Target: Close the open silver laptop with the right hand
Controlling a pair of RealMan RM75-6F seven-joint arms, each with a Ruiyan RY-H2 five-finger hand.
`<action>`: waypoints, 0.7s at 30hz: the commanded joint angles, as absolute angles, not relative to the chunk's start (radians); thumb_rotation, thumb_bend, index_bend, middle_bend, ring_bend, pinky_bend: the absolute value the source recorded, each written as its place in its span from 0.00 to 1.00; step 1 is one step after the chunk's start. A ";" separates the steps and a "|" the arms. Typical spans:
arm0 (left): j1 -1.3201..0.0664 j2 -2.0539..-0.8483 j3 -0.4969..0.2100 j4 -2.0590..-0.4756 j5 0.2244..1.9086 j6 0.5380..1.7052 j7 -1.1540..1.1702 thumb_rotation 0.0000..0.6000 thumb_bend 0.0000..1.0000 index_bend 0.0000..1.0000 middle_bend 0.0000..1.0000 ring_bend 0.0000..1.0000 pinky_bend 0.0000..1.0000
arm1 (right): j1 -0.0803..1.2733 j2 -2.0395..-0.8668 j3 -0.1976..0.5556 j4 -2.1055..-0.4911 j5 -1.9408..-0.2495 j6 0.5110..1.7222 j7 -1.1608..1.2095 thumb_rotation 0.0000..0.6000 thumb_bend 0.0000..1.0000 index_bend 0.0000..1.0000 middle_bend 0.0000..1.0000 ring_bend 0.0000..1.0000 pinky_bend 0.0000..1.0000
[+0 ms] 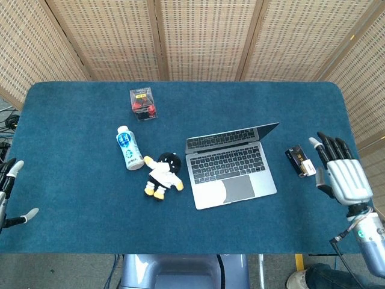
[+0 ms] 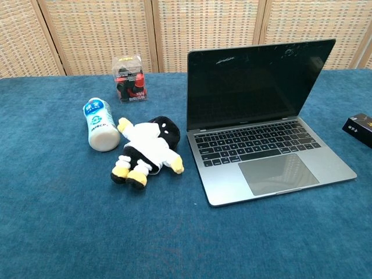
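Note:
The silver laptop (image 1: 231, 170) (image 2: 261, 133) stands open at the middle right of the blue table, its dark screen upright and its keyboard facing me. My right hand (image 1: 340, 173) hovers over the table's right edge with its fingers spread and nothing in it, well to the right of the laptop. My left hand (image 1: 8, 195) shows only partly at the left edge of the head view, fingers apart and empty. Neither hand appears in the chest view.
A small black box (image 1: 300, 161) (image 2: 360, 128) lies between the laptop and my right hand. Left of the laptop lie a plush toy (image 1: 163, 174) (image 2: 144, 152) and a white bottle (image 1: 129, 147) (image 2: 99, 124). A clear packet with red contents (image 1: 143, 103) (image 2: 129, 78) sits further back.

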State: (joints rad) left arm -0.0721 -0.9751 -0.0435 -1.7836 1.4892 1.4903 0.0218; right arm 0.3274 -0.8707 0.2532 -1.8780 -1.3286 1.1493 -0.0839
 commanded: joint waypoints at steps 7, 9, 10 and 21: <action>-0.091 -0.978 -0.056 -1.782 1.451 1.455 0.032 1.00 0.00 0.00 0.00 0.00 0.00 | 0.597 -0.905 0.367 -1.863 -1.062 0.924 -0.178 1.00 1.00 0.06 0.01 0.00 0.00; -0.093 -0.979 -0.057 -1.781 1.444 1.448 0.034 1.00 0.00 0.00 0.00 0.00 0.00 | 0.635 -0.933 0.370 -1.844 -1.034 0.903 -0.204 1.00 1.00 0.09 0.02 0.00 0.00; -0.095 -0.979 -0.057 -1.780 1.441 1.444 0.035 1.00 0.00 0.00 0.00 0.00 0.00 | 0.655 -0.949 0.370 -1.833 -1.015 0.894 -0.218 1.00 1.00 0.11 0.04 0.00 0.00; -0.107 -0.980 -0.065 -1.772 1.406 1.416 0.029 1.00 0.00 0.00 0.00 0.00 0.00 | 0.835 -1.097 0.340 -1.740 -0.825 0.830 -0.351 1.00 1.00 0.21 0.16 0.01 0.01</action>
State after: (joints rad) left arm -0.1062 -0.9798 -0.0649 -1.7725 1.4079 1.4175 0.0280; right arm 0.8186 -1.0824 0.3483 -1.7450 -0.8477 0.8389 -0.3323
